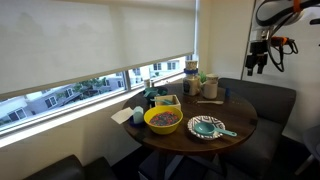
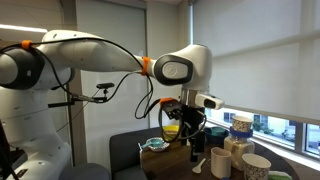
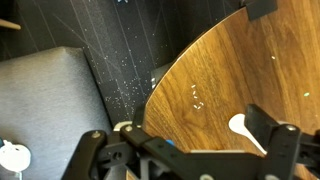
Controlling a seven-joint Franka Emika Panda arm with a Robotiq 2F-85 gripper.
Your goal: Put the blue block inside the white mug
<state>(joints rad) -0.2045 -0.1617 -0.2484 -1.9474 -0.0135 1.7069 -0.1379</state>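
Note:
My gripper (image 1: pixel 257 68) hangs high in the air to one side of the round wooden table (image 1: pixel 235 118), well above everything on it. It also shows in an exterior view (image 2: pixel 190 138) and in the wrist view (image 3: pixel 185 142). Its fingers are spread apart with nothing between them. A white mug (image 1: pixel 137 115) sits at the table's edge on the side away from the gripper. The blue block stands on the table beside the white mug. The wrist view looks down on the table edge (image 3: pixel 215 70) and a white spoon (image 3: pixel 240 125).
A yellow bowl (image 1: pixel 163 119), a white patterned plate (image 1: pixel 207 127) and jars (image 1: pixel 191 72) stand on the table. Pale cups (image 2: pixel 255 165) stand at the table's window end. A grey couch (image 3: pixel 45 95) wraps round the table. A window runs along one wall.

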